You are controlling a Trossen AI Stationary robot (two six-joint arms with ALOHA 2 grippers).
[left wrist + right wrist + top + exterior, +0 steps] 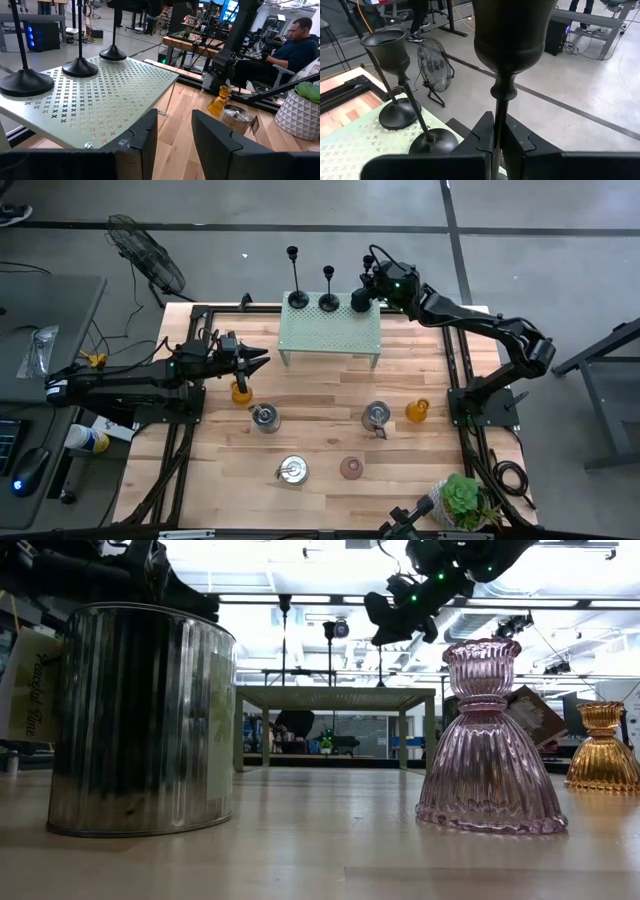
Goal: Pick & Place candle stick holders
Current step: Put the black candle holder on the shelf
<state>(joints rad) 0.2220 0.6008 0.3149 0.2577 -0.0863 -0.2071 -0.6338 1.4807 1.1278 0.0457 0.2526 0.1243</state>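
Gripping the third candlestick (496, 115) on the rack (330, 330), right tool (496, 142) closed on stem; two (298, 299) placed; left tool (172, 135) open, idle.

Grey concrete floor (560, 220) crossed by dark seams; a black round floor fan (148, 255) stands upper left — ceiling strip lights (300, 600) glow overhead.
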